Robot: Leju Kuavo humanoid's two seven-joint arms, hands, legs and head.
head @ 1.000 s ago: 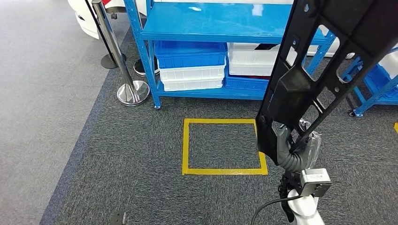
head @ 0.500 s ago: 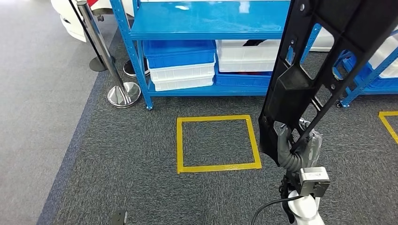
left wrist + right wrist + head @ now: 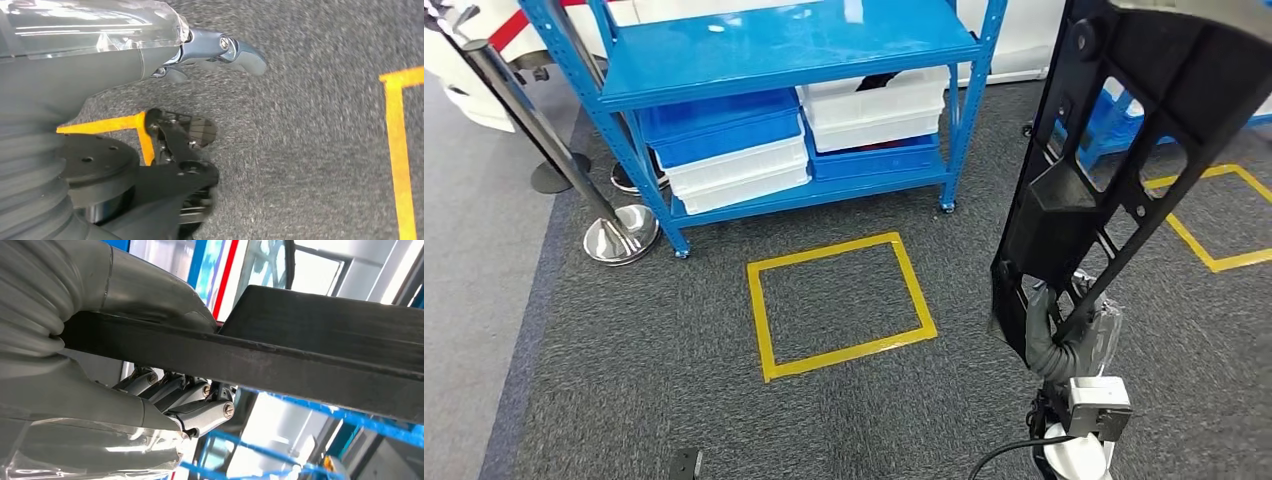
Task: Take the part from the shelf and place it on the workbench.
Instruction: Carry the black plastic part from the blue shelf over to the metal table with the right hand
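The part (image 3: 1124,160) is a long black plastic frame with cut-outs, standing upright and leaning toward the upper right in the head view. My right hand (image 3: 1062,328) grips its lower end, low on the right side. In the right wrist view the part's dark bar (image 3: 280,360) runs across the picture with the thumb over it and the fingers (image 3: 195,397) curled under it. My left hand (image 3: 220,47) hangs over grey carpet with nothing in it and its thumb stretched out.
A blue shelf rack (image 3: 784,45) with blue and white bins (image 3: 734,150) stands ahead to the left. A chrome barrier post (image 3: 609,235) is at its left. A yellow tape square (image 3: 839,300) marks the carpet, and another yellow tape square (image 3: 1214,215) lies at the right.
The camera has turned: the shelf, post and tape square have swung leftward and tilted, and a second tape square has come in at the right. The part stays in my right hand.
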